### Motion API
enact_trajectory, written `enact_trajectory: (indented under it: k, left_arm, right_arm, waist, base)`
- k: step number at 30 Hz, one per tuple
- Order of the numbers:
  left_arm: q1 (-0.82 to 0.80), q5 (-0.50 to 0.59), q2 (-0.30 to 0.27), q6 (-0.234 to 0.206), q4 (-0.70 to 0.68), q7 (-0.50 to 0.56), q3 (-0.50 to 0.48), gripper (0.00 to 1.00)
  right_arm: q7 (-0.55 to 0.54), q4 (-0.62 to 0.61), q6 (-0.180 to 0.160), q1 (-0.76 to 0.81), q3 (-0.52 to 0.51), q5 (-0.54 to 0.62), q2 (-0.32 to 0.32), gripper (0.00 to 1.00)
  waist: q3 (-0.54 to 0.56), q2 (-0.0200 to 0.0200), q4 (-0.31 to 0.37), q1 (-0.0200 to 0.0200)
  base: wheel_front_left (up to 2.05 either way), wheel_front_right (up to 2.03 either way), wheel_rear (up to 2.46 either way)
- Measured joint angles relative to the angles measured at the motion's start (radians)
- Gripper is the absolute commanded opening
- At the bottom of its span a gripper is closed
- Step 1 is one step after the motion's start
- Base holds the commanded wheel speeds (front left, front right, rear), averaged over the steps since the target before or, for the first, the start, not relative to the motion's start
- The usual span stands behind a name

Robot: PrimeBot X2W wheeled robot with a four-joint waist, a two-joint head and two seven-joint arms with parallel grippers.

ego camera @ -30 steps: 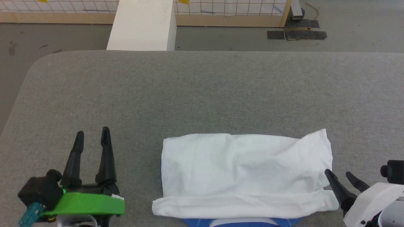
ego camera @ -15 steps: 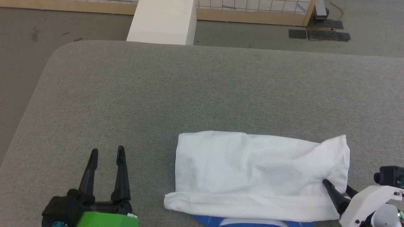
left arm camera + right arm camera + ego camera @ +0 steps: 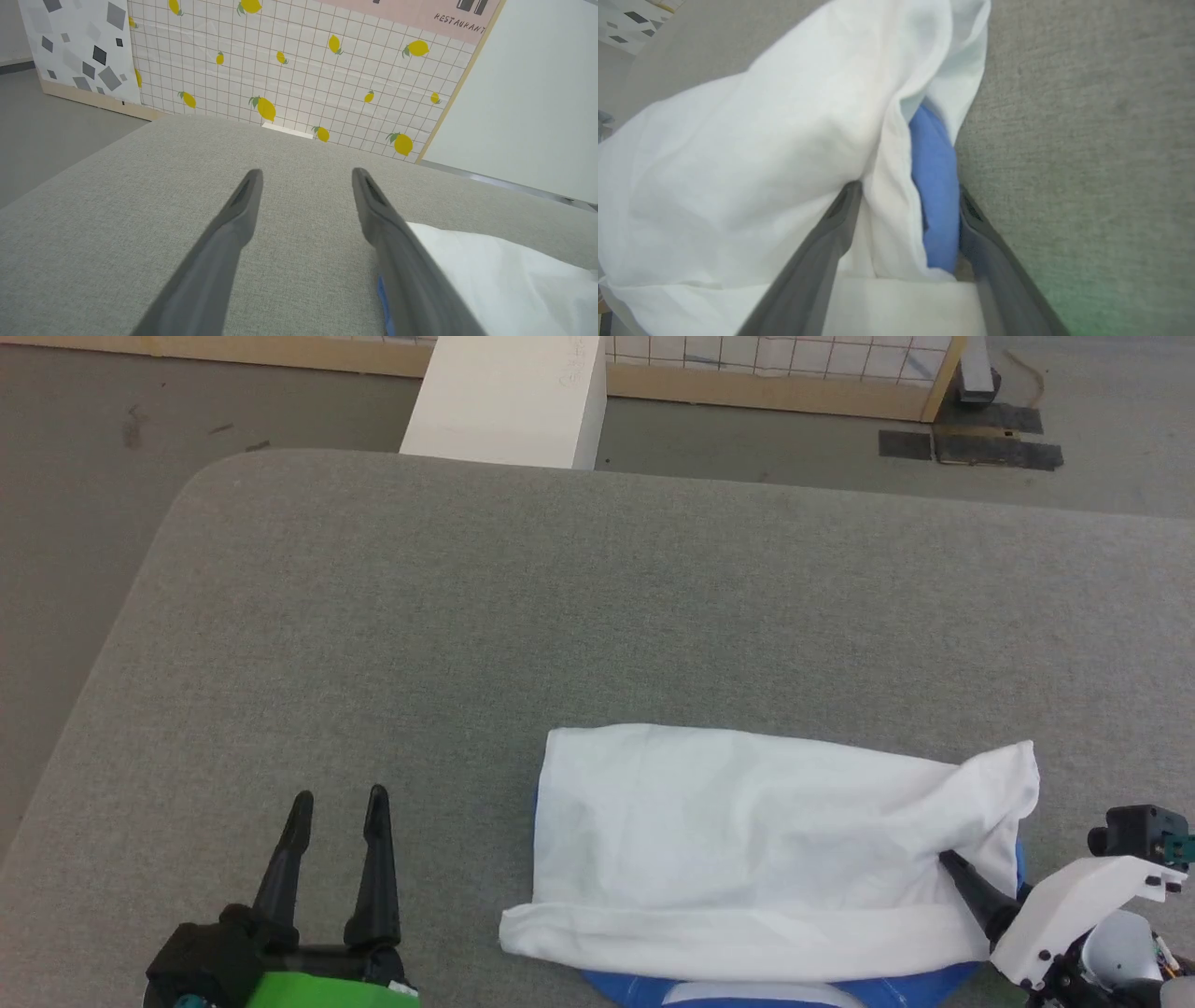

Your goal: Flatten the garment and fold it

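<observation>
Left wrist view: "RESTAURANT" (image 3: 457, 23); left hand (image 3: 307, 171) wide, empty; right hand (image 3: 908, 186) wide astride garment (image 3: 738, 163).

Light is bright, even and diffuse, with no glare on the grey table (image 3: 653, 616) and only faint, soft-edged shadow along the near fold of the garment (image 3: 747, 821). Its white cloth is close to blown out, the creases barely shaded. The head view is sharp from near to far. In the left wrist view the left gripper (image 3: 306, 175) goes soft near the camera, and the far wall (image 3: 303, 70) grid bows slightly. The right wrist view is blurred, cloth and right gripper (image 3: 908, 189) smeared, with a green cast on the table nearest the camera
</observation>
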State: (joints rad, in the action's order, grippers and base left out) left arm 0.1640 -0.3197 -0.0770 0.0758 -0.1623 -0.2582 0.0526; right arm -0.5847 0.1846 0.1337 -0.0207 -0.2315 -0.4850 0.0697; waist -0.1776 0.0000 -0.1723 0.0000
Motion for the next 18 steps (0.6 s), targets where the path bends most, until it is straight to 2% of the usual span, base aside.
enact_trajectory:
  k: [1,6,12,18]
  left_arm:
    - [0.0,0.004,0.001,0.004,0.003,0.0,0.0,1.0]
    - [0.001,0.028,0.002,0.013,0.022,0.0,-0.002,1.0]
    - [0.016,0.028,0.005,0.02,0.034,0.0,-0.002,1.0]
    - [0.02,0.031,0.008,0.026,0.045,0.0,0.003,1.0]
  right_arm:
    - [0.006,0.023,0.003,-0.012,-0.006,0.0,-0.002,0.0]
    - [0.044,0.102,0.004,-0.042,-0.02,0.004,-0.002,0.0]
    - [0.066,0.107,0.006,-0.049,-0.075,0.029,-0.019,0.0]
    - [0.064,0.07,0.005,-0.046,-0.258,0.083,0.036,0.0]
  waist:
    - [0.002,0.0,0.0,0.0]
    - [0.021,0.0,0.002,0.0]
    - [0.047,0.0,0.022,0.0]
    - [0.064,0.0,0.047,0.0]
  base:
    - [0.0,0.0,0.0]
    - [0.0,0.0,0.0]
    - [0.0,0.0,0.0]
    - [0.0,0.0,0.0]
